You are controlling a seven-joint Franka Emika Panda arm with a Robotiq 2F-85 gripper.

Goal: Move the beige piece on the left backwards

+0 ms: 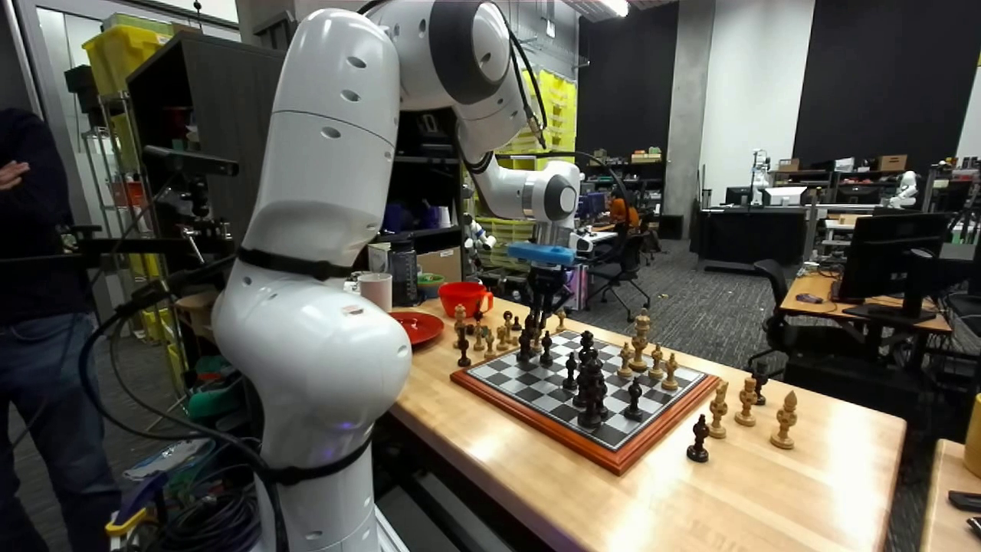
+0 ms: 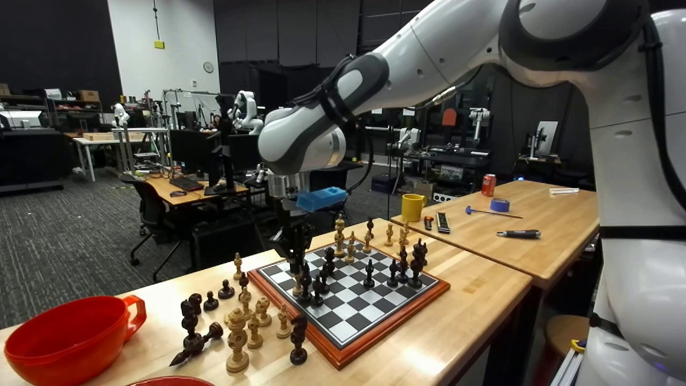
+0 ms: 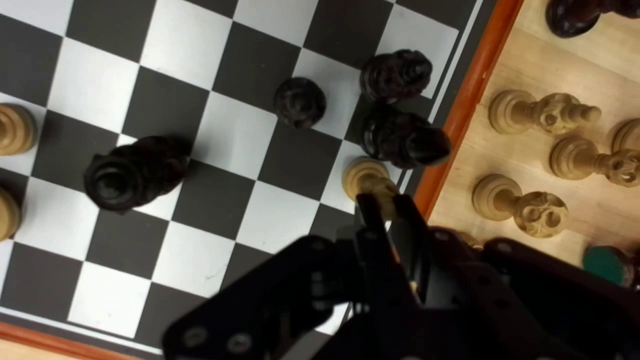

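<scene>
One far red metal can [image 2: 488, 185] is marked in blurry white; a beige, round-based chess piece [image 3: 372, 183] is pinched by the barely parted black gripper [image 3: 387, 202].

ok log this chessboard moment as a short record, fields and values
gripper: shut on the beige piece
piece position: near the edge of the chessboard, lifted or not unclear
nearest dark piece: upright beside it, contact unclear
lying piece: dark, on its side on the table
red tableware: red cup, red plate
next table: yellow mug
</scene>
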